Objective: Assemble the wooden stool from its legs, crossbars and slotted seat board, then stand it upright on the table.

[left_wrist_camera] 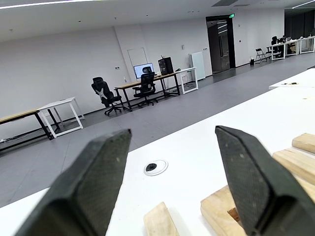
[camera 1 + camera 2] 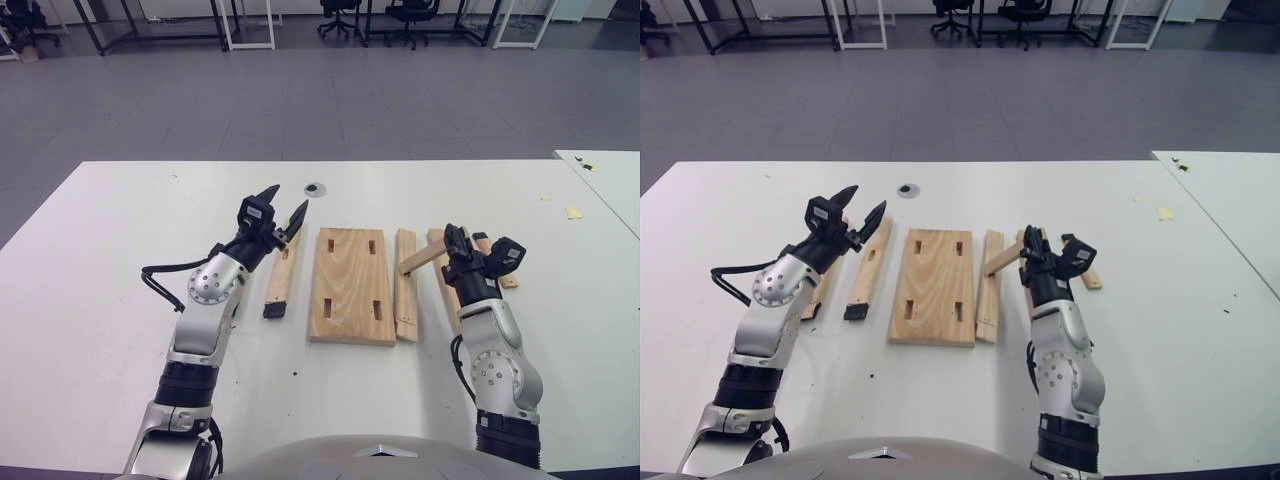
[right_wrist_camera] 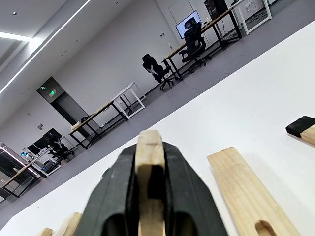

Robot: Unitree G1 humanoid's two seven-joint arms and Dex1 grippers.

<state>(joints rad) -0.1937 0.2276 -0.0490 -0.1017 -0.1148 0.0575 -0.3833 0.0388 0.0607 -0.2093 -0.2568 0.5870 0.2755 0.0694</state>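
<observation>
The slotted seat board (image 2: 349, 285) lies flat at the table's middle. A wooden leg with a black foot (image 2: 283, 275) lies to its left, and another leg (image 2: 818, 290) is partly hidden under my left arm. A third leg (image 2: 405, 285) lies along the board's right edge. My left gripper (image 2: 287, 197) hovers open over the far end of the left leg, nothing between its fingers (image 1: 98, 187). My right gripper (image 2: 455, 245) is shut on a short crossbar (image 2: 420, 260), held tilted above the right leg. More wooden pieces (image 2: 440, 285) lie beneath it.
A round cable grommet (image 2: 316, 188) sits in the tabletop beyond the board. A second white table (image 2: 610, 180) stands to the right, with small yellow scraps (image 2: 573, 212) near the gap. Desks and office chairs stand far across the floor.
</observation>
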